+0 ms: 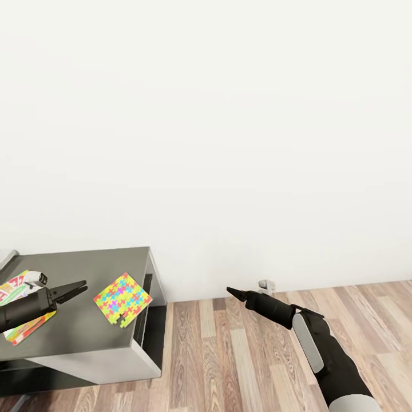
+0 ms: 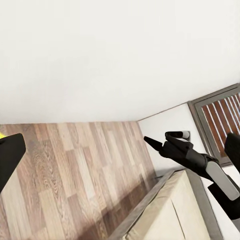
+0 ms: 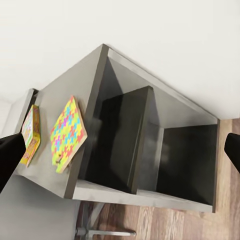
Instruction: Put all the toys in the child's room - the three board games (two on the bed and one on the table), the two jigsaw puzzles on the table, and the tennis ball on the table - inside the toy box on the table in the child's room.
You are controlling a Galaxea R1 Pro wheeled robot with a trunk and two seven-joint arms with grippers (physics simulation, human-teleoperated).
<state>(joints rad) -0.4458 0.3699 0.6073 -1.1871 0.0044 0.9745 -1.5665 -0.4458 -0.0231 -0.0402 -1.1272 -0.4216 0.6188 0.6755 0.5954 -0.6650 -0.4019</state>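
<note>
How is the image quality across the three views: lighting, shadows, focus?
Head view: flat even light, sharp, the white wall nearly featureless, a soft shadow under the jigsaw puzzle. Right wrist view: tilted; the table's open compartments are deeply shaded. Left wrist view: also tilted, sharp, no glare on the floor.

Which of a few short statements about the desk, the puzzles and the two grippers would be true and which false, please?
1. A puzzle lies flat on the dark desk top. True.
2. The right gripper holds a puzzle. False: it holds nothing and hangs over the wood floor.
3. The left gripper is over the desk. True.
4. The puzzle sits inside a desk compartment. False: it is on top, and the compartments look empty.
</note>
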